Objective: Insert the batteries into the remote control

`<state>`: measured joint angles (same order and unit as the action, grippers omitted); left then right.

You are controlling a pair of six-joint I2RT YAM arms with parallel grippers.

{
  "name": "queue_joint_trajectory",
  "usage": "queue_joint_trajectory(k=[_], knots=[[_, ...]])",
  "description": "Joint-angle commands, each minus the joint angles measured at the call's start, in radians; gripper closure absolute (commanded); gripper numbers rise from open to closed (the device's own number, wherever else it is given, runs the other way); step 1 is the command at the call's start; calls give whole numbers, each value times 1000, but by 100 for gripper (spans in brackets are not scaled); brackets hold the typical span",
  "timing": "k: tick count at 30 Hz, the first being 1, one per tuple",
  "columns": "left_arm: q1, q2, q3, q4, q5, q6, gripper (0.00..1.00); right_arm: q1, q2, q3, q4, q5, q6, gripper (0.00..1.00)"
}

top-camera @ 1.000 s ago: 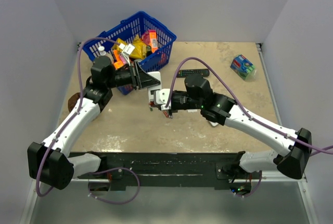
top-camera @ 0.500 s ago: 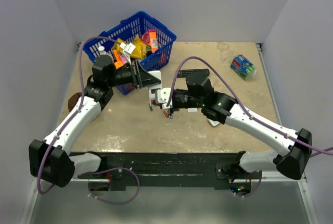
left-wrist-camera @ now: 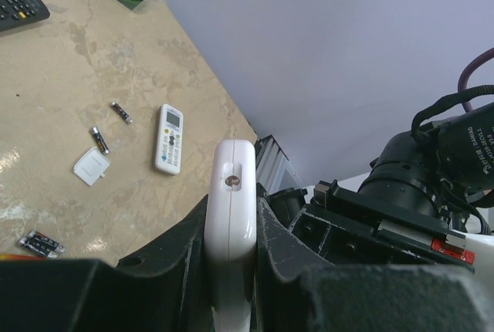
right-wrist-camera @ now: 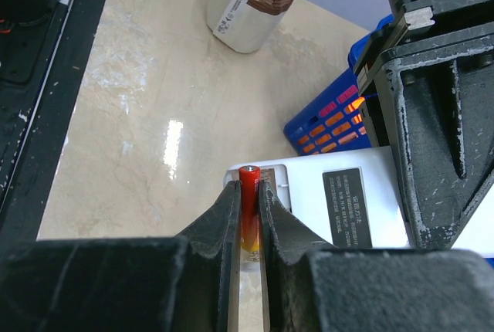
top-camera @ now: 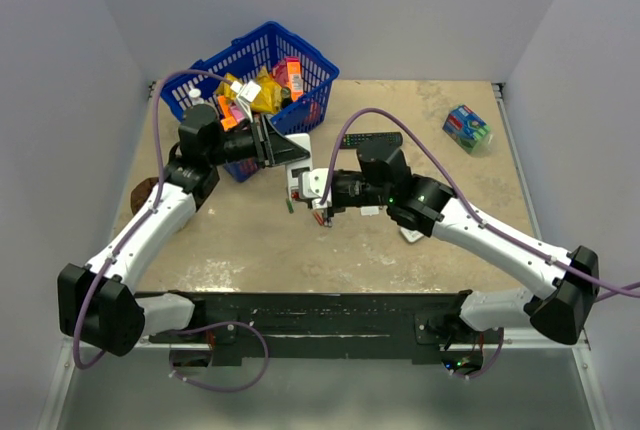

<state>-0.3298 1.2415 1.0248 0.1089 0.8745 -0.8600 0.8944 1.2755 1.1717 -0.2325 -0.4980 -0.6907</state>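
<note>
Now insertion is in hand: the left gripper (left-wrist-camera: pixel 230 220) clamps the remote control (left-wrist-camera: pixel 230 185) aloft mid-table, and the right gripper (right-wrist-camera: pixel 248 220) pinches a red-orange battery (right-wrist-camera: pixel 248 181) against its back. Next, it likely needs pressing squarely home.

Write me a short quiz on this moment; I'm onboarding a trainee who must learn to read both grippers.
1. True or false: the right gripper is shut on a red-orange battery.
2. What is clamped in the left gripper? A) a green box B) the small white remote C) a loose black battery
3. How many remotes show in the left wrist view?
Key: 1 true; 2 B; 3 three: the clamped one, plus the white remote with grey buttons and the black remote on the table.
</note>
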Motion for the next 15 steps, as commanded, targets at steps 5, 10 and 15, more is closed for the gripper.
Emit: queue_joint_trajectory(k=[5, 10, 15], knots=[[-2, -10, 37, 80, 14, -73, 100, -8, 38, 25, -80, 3, -6, 88], [-2, -10, 31, 77, 12, -73, 100, -8, 42, 26, -87, 6, -7, 82], [-2, -10, 27, 74, 14, -73, 100, -8, 41, 31, -94, 7, -13, 79]])
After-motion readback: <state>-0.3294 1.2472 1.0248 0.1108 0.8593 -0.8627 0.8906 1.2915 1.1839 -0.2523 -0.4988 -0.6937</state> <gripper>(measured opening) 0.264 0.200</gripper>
